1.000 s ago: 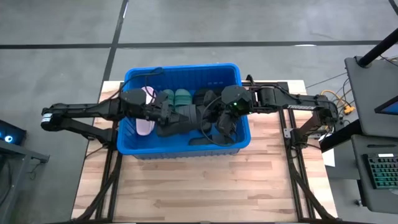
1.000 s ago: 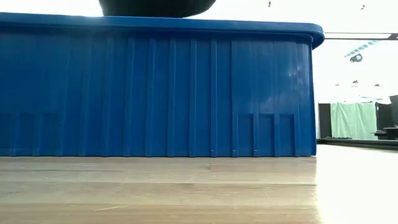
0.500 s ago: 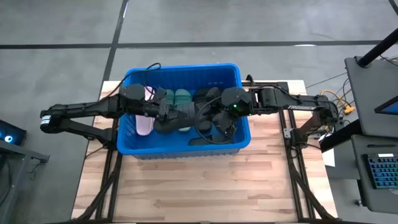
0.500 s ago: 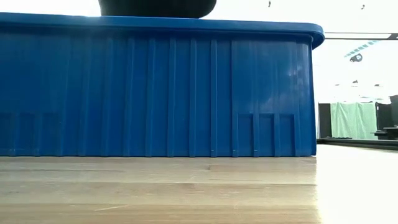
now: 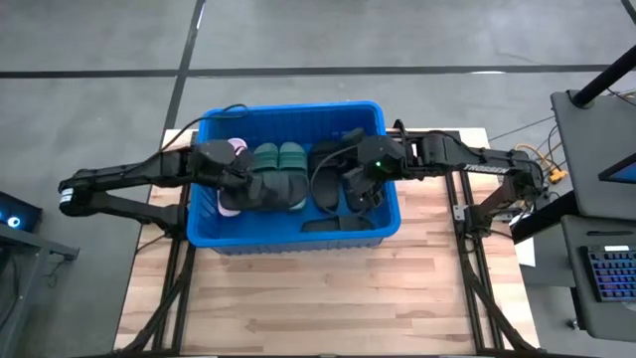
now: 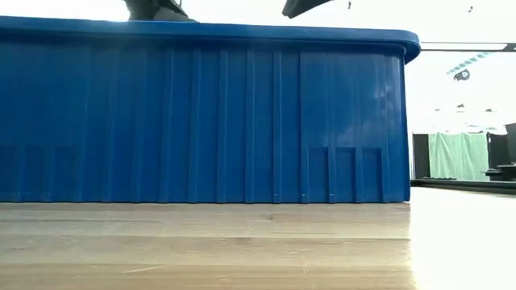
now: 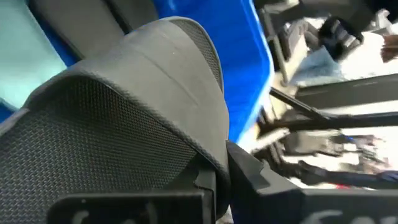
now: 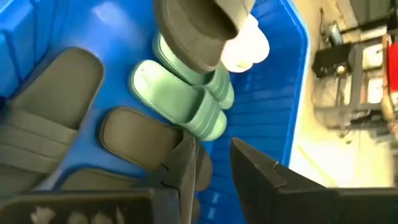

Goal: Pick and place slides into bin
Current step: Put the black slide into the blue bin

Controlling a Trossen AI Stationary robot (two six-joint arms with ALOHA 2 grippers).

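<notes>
The bright blue bin [image 5: 209, 235] stands on the wooden table and fills the low view, which shows only its wall [image 6: 242, 121]. Inside lie two green slides [image 5: 279, 156], a pale pink slide [image 5: 237, 147] and black slides [image 5: 328, 159]. My left gripper [image 5: 244, 185] reaches in from the left, shut on another black slide [image 5: 273, 189]. That slide fills the left wrist view [image 7: 137, 106]. My right gripper [image 8: 211, 146] is open over the bin's right half [image 5: 352, 187], with nothing between its fingers. My left gripper pinches the black slide at its edge [image 7: 208, 177] between its two fingers, which come from the table's left, slanting down. Which part of the slide this edge belongs to I cannot tell. The slide [image 8: 199, 31] is held up over the green slides [image 8: 186, 106], clear of them.
Another black slide [image 5: 343, 224] lies along the bin's near wall, and more [image 8: 56, 106] lie below my right gripper. Bare wooden table [image 5: 318, 298] stretches in front of the bin. A desk with a keyboard [image 5: 606, 273] stands to the right, off the table.
Both grippers were at the black slide in the bin's middle. My right gripper has drawn back from it toward the right and rolled. My left gripper has carried the slide a little toward the left and lower, so its dark bulk no longer shows above the bin's rim.
</notes>
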